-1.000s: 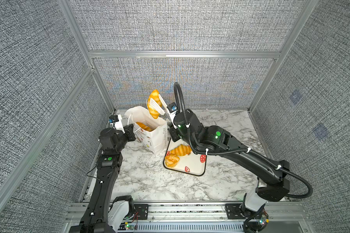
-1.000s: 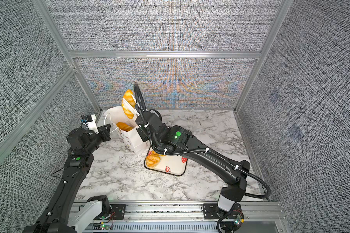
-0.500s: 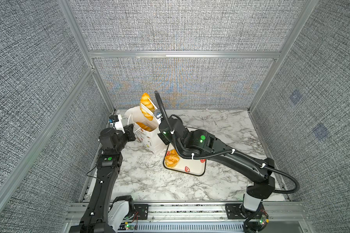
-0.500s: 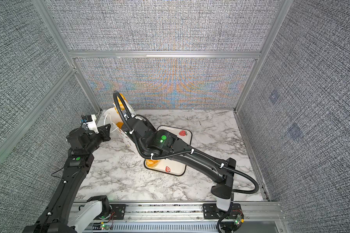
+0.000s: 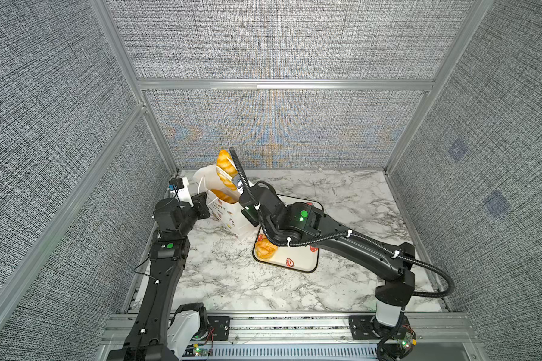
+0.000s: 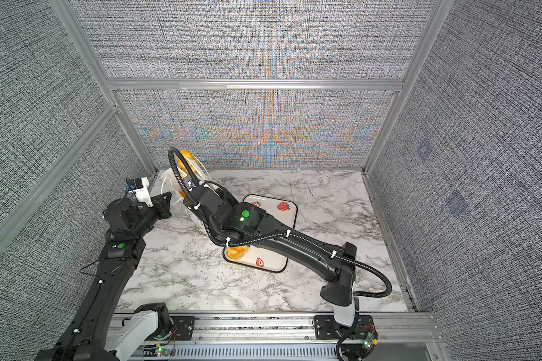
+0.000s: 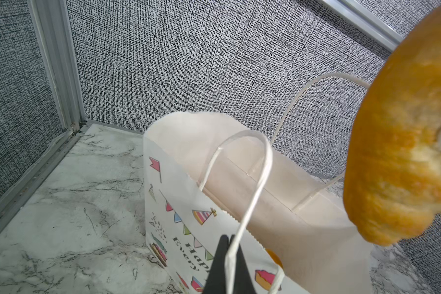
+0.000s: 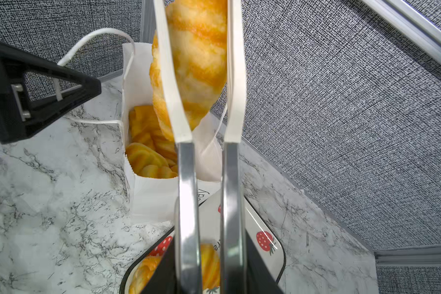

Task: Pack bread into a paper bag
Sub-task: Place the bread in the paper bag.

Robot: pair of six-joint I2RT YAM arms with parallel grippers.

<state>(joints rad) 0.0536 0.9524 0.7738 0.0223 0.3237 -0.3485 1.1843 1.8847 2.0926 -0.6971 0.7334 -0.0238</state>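
Hanging above the open paper bag [image 7: 168, 229], the long loaf [image 8: 197, 63] is pinched between tongs [image 8: 187, 191] clamped in the right gripper [image 8: 211, 275]; other bread [image 8: 148, 157] already lies inside. Meanwhile the left gripper [image 7: 228, 252] is closed on a cord handle [image 7: 255, 193], holding the mouth open. The loaf looks light, glossy and probably slippery: grip its middle and squeeze gently.

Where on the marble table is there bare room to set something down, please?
Bare marble table lies between the tray and the right wall, and along the front rail. Crowded: the back-left corner, where the left gripper pinches the paper bag handle and the tongs hold bread above it.
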